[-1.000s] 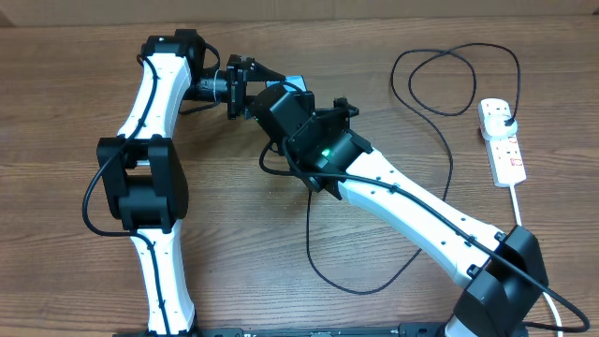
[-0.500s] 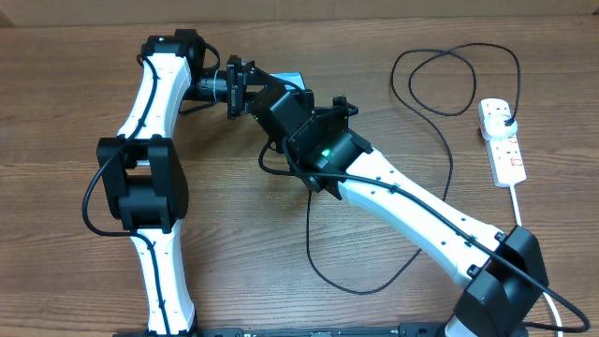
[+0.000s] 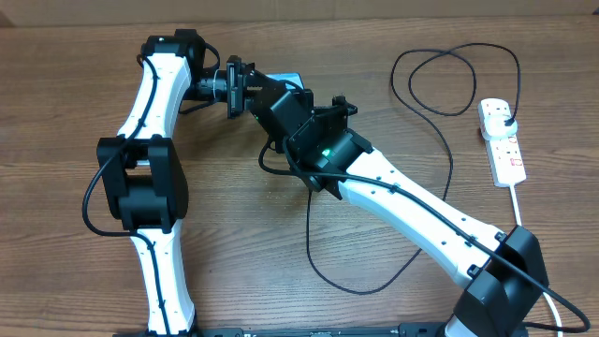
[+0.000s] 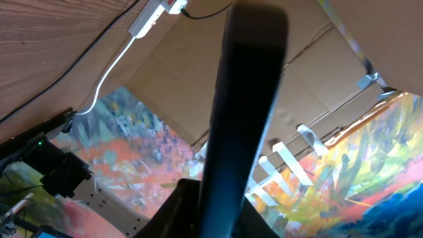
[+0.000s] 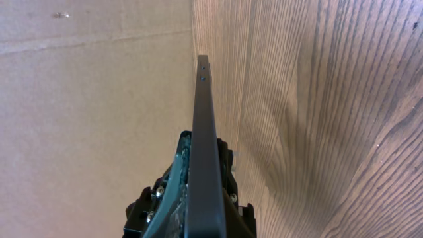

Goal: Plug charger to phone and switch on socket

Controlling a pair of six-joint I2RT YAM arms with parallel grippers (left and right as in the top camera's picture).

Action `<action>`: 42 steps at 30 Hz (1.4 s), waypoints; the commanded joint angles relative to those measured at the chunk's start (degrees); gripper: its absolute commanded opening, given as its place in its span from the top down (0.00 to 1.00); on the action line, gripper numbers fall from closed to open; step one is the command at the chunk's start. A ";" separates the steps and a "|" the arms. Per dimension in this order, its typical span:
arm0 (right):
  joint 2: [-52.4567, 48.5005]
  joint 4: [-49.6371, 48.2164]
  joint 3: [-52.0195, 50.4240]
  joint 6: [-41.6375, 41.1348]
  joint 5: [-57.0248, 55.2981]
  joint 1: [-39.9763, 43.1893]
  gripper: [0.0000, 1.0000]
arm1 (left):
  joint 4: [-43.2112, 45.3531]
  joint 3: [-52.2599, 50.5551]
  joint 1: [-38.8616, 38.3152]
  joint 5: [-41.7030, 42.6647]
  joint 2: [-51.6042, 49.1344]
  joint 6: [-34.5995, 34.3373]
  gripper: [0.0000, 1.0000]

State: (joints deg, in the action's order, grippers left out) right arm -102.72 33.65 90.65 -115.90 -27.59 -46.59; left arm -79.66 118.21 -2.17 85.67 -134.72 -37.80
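Phone (image 3: pixel 294 79): off the table (image 3: pixel 234 253) and held on edge where the two grippers met. From overhead only a sliver of its light blue screen showed.
Right gripper (image 5: pixel 198 195): clamped shut on the phone's flat faces. In its wrist view the phone ran straight out ahead from between the jaws, thin edge toward the camera.
Long axis: in line with the right gripper's reach, the free end pointing away from it and toward the left gripper (image 3: pixel 249 86). Two small holes showed on the narrow edge near that end.
Left gripper: directly opposite the right one and facing it. A dark blurred slab, probably the phone, filled the middle of its wrist view. It stood slightly open, but I could not tell whether it had any hold.
Charger (image 3: pixel 447 178): cable looped on the table behind the right gripper, one run passing under the right forearm. The connector tip was not visible. Its white plug appeared to sit in the socket (image 3: pixel 505 150).
Socket: well apart from both grippers, far out to the right.
Nearer arm: both grippers were at the phone, and the right arm lay closer to the cable and socket.
Next move, judged: one gripper must keep the phone steady with its port end exposed while the other fetches the hidden tip.
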 commanded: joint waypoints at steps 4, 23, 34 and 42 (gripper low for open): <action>0.79 -0.92 1.29 -5.09 0.28 -0.33 0.80 | -0.02 1.20 -0.48 1.44 0.48 -1.27 0.96; 15.37 9.86 1.31 51.89 4.55 9.79 0.00 | 15.54 1.18 -0.07 -5.73 0.48 11.82 0.96; 13.25 35.34 -4.81 75.34 26.56 22.86 0.00 | 9.62 3.21 4.52 -32.02 6.60 29.20 0.96; 6.08 24.52 -13.77 79.80 39.71 18.25 0.34 | 5.95 3.37 4.83 -61.72 17.99 25.97 0.96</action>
State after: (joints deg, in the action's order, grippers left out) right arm -93.08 58.81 77.80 -38.09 6.11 -26.09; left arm -73.63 119.46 3.03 32.93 -121.56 -11.81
